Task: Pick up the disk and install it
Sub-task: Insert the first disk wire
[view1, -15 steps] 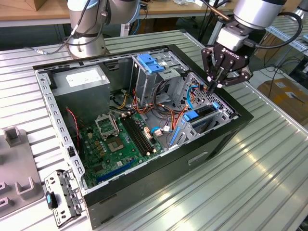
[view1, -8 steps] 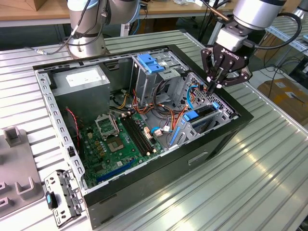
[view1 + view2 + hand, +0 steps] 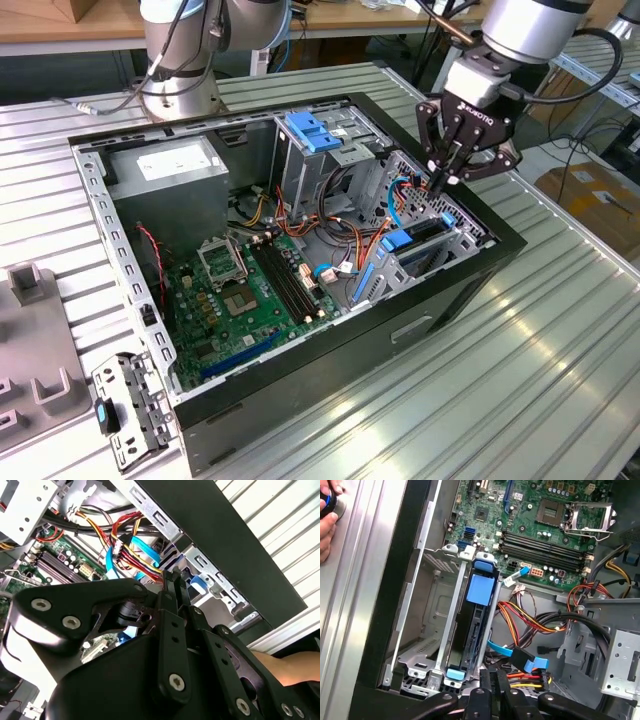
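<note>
End effector (image 3: 449,181) hangs over the drive-bay corner of the open PC case (image 3: 455,290), fingers pinched together, something thin apparently gripped. The disk (image 3: 415,238) sits directly below the fingertips, seated on edge in the metal bay; in the first wrist view its blue carrier rails (image 3: 481,587) run lengthwise between the bay walls. Blue SATA cable (image 3: 502,649) and power wiring bundle (image 3: 532,622) just beside the fingertips. Motherboard (image 3: 245,290) lies farther in. Case rests on the bench (image 3: 560,350).

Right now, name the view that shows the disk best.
The first wrist view: the disk lies along its slot with both blue ends showing. The exterior view shows it edge-on below the gripper. In the second wrist view the gripper covers most of it.
</note>
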Tool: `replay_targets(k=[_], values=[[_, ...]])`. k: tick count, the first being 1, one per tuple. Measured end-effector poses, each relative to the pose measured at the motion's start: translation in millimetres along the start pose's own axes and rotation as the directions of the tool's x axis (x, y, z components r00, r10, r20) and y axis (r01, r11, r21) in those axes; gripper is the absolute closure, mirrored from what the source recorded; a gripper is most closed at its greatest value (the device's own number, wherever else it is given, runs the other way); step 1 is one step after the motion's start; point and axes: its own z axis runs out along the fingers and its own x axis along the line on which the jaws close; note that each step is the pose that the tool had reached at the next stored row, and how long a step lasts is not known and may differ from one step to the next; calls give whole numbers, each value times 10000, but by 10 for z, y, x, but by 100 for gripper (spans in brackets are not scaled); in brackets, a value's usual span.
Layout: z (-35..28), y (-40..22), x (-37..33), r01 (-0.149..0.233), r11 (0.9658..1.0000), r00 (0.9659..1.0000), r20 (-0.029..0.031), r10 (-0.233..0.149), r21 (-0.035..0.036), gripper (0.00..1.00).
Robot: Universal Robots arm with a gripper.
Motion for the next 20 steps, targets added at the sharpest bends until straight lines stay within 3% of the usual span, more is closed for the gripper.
replay_targets(k=[5, 12, 18, 20], values=[[14, 31, 2, -63, 10000, 10000, 1, 63, -2, 84], [72, 34, 18, -530, 9986, 9986, 2, 530, -11, 84], [126, 49, 12, -885, 9961, 9961, 7, 885, -21, 84], [156, 50, 15, -1232, 9924, 9924, 13, 1232, -31, 84]])
